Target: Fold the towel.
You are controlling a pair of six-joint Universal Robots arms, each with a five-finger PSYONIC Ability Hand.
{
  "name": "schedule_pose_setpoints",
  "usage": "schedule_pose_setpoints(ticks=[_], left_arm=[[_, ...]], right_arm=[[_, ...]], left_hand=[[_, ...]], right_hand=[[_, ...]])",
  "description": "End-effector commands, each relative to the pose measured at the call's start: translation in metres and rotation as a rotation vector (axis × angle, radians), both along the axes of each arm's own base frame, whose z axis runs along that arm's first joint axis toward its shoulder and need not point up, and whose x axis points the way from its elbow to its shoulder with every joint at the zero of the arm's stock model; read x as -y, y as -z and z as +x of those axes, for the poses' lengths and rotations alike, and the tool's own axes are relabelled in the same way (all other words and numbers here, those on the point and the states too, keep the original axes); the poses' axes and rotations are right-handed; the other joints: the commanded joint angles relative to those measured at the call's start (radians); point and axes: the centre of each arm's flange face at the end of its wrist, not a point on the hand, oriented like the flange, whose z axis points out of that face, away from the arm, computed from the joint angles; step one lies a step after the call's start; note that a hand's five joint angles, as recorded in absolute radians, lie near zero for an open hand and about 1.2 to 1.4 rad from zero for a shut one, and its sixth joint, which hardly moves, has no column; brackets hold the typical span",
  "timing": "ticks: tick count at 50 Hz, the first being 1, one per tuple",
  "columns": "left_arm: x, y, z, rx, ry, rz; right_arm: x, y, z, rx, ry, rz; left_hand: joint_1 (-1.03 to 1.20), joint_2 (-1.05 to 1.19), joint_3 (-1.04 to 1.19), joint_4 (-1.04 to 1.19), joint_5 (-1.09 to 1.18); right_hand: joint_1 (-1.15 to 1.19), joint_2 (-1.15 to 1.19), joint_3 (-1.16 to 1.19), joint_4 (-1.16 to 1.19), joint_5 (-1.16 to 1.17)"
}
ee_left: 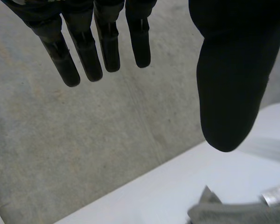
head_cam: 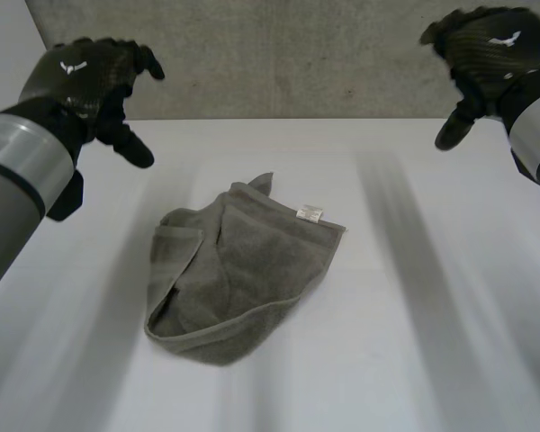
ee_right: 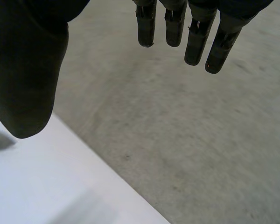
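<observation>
One bunched towel (head_cam: pixel 238 274) is pointing near-left to far-right | surface (head_cam: pixel 414 360) bare around it | we are hovering left hand (head_cam: pixel 81 76), right hand (head_cam: pixel 490 49), fingers released

Nubby terry cloth towel (head_cam: pixel 243 270) — smooth matt table (head_cam: pixel 432 360).

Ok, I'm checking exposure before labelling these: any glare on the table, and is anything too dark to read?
Head view: no glare on the white table; the towel is evenly lit, its folds softly shaded, its pale label plain. Left wrist view: the left robot hand has a near-black thumb, no surface detail. Right wrist view: same for the right robot hand.
</observation>
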Motion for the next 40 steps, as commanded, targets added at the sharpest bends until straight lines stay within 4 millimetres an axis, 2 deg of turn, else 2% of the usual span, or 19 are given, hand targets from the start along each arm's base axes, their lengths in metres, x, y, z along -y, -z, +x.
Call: schedule_pose_setpoints(ticks=[1,2,3,4,5,6,7,8,9,10,11,12,15,19,22,24,27,30,40], left_arm=[[-0.027,0.049,0.003,0.212,0.134,0.074],[-0.036,0.066,0.005,0.279,0.182,0.1],[-0.036,0.066,0.005,0.279,0.182,0.1],[-0.044,0.081,0.007,0.345,0.222,0.118],[-0.044,0.081,0.008,0.345,0.223,0.118],[-0.052,0.093,0.011,0.402,0.254,0.132],[-0.057,0.106,0.016,0.456,0.278,0.146],[-0.057,0.106,0.016,0.457,0.278,0.147],[-0.06,0.116,0.022,0.5,0.29,0.162],[-0.062,0.126,0.027,0.534,0.299,0.179],[-0.062,0.126,0.027,0.535,0.299,0.179],[-0.065,0.133,0.03,0.557,0.312,0.193],[-0.067,0.144,0.034,0.583,0.333,0.22],[-0.068,0.15,0.037,0.59,0.33,0.243],[-0.067,0.153,0.038,0.59,0.327,0.257],[-0.066,0.155,0.038,0.591,0.325,0.262],[-0.065,0.16,0.038,0.593,0.332,0.275],[-0.063,0.167,0.037,0.597,0.337,0.292],[-0.056,0.185,0.034,0.603,0.347,0.312]], right_arm=[[-0.022,0.032,0.015,-0.308,-0.221,0.047],[-0.026,0.046,0.019,-0.344,-0.277,0.101],[-0.026,0.046,0.019,-0.345,-0.278,0.102],[-0.029,0.06,0.022,-0.355,-0.332,0.164],[-0.03,0.072,0.024,-0.355,-0.37,0.227],[-0.03,0.072,0.024,-0.355,-0.37,0.228],[-0.031,0.083,0.026,-0.346,-0.402,0.282],[-0.032,0.096,0.028,-0.333,-0.428,0.335],[-0.032,0.096,0.028,-0.332,-0.428,0.335],[-0.031,0.109,0.031,-0.315,-0.442,0.379],[-0.033,0.119,0.037,-0.288,-0.462,0.408],[-0.033,0.119,0.037,-0.287,-0.462,0.409],[-0.04,0.137,0.055,-0.219,-0.499,0.439],[-0.044,0.158,0.069,-0.114,-0.519,0.451],[-0.043,0.164,0.071,-0.088,-0.519,0.446],[-0.049,0.173,0.082,-0.059,-0.546,0.434],[-0.053,0.182,0.089,-0.058,-0.561,0.439],[-0.052,0.194,0.092,-0.067,-0.55,0.462],[-0.05,0.212,0.094,-0.094,-0.529,0.49]], left_hand=[[0.134,0.135,0.135,0.135,0.134],[0.134,0.135,0.135,0.135,0.134],[0.134,0.135,0.135,0.135,0.134],[0.134,0.135,0.135,0.135,0.134],[0.134,0.135,0.135,0.135,0.134],[0.132,0.132,0.132,0.132,0.131],[0.123,0.123,0.123,0.123,0.122],[0.123,0.123,0.123,0.123,0.122],[0.114,0.115,0.114,0.114,0.113],[0.102,0.103,0.103,0.103,0.102],[0.102,0.103,0.103,0.103,0.102],[0.085,0.085,0.085,0.085,0.084],[0.058,0.059,0.059,0.059,0.058],[0.058,0.059,0.059,0.059,0.058],[0.058,0.059,0.059,0.059,0.058],[0.058,0.059,0.059,0.059,0.058],[0.061,0.062,0.061,0.061,0.061],[0.067,0.067,0.067,0.067,0.066],[0.208,0.208,0.208,0.208,0.207]], right_hand=[[-0.054,-0.074,-0.072,-0.085,-0.058],[-0.054,-0.074,-0.072,-0.085,-0.058],[-0.054,-0.074,-0.072,-0.085,-0.058],[-0.054,-0.074,-0.072,-0.085,-0.058],[-0.054,-0.074,-0.072,-0.085,-0.058],[-0.054,-0.074,-0.072,-0.085,-0.058],[-0.054,-0.074,-0.072,-0.085,-0.058],[-0.054,-0.074,-0.072,-0.085,-0.058],[-0.054,-0.074,-0.072,-0.085,-0.058],[-0.054,-0.074,-0.072,-0.085,-0.058],[-0.054,-0.074,-0.072,-0.085,-0.058],[-0.054,-0.074,-0.072,-0.085,-0.058],[-0.024,-0.043,-0.042,-0.055,-0.028],[0.02,0.001,0.002,-0.011,0.016],[0.068,0.048,0.049,0.036,0.063],[0.141,0.121,0.123,0.11,0.137],[0.188,0.168,0.17,0.157,0.184],[0.229,0.209,0.211,0.198,0.225],[0.276,0.257,0.258,0.245,0.272]])
